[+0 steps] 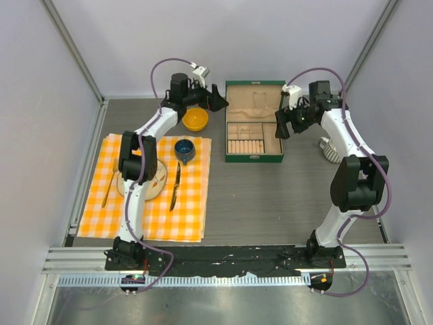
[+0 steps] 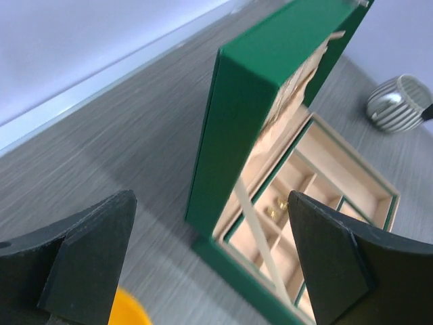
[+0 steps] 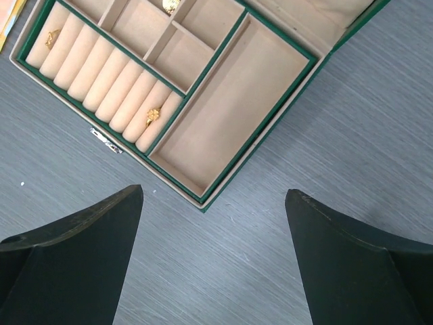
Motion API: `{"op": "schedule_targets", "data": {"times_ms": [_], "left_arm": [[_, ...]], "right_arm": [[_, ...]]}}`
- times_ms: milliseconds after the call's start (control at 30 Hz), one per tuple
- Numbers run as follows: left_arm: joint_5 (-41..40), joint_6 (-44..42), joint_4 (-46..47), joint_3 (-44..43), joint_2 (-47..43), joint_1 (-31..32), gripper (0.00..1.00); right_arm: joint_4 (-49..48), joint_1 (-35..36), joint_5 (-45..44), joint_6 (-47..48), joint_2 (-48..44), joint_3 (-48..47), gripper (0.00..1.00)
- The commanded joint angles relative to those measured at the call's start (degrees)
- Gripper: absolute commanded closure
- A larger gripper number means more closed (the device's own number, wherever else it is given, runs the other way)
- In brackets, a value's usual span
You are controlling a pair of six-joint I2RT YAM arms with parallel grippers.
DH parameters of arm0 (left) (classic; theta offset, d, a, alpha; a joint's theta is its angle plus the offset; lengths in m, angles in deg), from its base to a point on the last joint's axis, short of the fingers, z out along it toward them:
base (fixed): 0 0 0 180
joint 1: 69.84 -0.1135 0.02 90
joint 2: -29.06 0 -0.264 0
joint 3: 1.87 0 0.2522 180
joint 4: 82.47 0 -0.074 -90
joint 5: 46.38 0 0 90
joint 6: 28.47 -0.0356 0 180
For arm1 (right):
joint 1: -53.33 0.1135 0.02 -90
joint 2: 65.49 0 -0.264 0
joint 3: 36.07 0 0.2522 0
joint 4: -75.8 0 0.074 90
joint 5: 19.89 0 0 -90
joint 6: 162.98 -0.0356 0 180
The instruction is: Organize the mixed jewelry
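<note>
The green jewelry box (image 1: pixel 254 157) stands open at the table's middle back, its lid up. Small gold pieces lie in it: one on the ring rolls (image 3: pixel 151 116), one at the rolls' far end (image 3: pixel 51 37), one in a small compartment (image 3: pixel 169 5); two also show in the left wrist view (image 2: pixel 274 206). The silvery hoop bracelet is not in view. My left gripper (image 1: pixel 218 101) (image 2: pixel 210 203) is open and empty, left of the raised lid (image 2: pixel 237 115). My right gripper (image 1: pixel 281 127) (image 3: pixel 215 193) is open and empty, above the table off the box's right front corner (image 3: pixel 206 203).
A yellow bowl (image 1: pixel 195 120) sits under the left gripper. A blue cup (image 1: pixel 184 149), plate (image 1: pixel 157 189), knife (image 1: pixel 174 186) and fork (image 1: pixel 108 189) lie on an orange checked cloth (image 1: pixel 189 217). A white ribbed holder (image 1: pixel 330 150) (image 2: pixel 396 101) stands at the right.
</note>
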Motion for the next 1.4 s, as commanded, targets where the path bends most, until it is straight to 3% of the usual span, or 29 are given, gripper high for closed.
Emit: {"op": "schedule_targets", "data": {"times_ms": [0,233,400,667,867,1000,1167,1367], "left_arm": [[6.2,12.4,19.2,-7.5,5.0,1.0,0.00],[10.6,22.1,29.5,-10.0,9.5,2.7,0.00],[14.1,27.1,39.4,1.4,2.0,3.2,0.00],[14.4,26.9,41.5,21.6,-11.9,3.3,0.00],[11.7,16.2,28.7,35.0,-25.9,3.4,0.00],[5.8,3.0,12.4,39.4,-33.3,4.7,0.00],[-9.4,-10.6,-9.6,34.3,-35.4,12.7,0.00],[-21.1,-14.9,-17.1,23.9,-27.0,18.8,0.00]], "right_arm": [[-2.4,0.0,2.1,-1.0,-2.1,1.3,0.07],[-2.9,-0.1,2.7,-0.2,-1.8,3.5,0.07],[-4.1,-1.5,4.0,-0.1,-2.9,6.2,0.07],[-3.9,-2.4,5.0,-1.7,-9.9,8.8,0.07],[-0.1,-2.5,4.7,-1.1,-20.6,10.4,0.07],[0.8,-2.5,3.5,-0.9,-25.5,12.1,0.06],[-1.7,-2.5,0.3,-5.1,-28.4,14.6,0.06],[-6.4,-2.5,-3.7,-9.4,-30.8,17.8,0.06]]}}
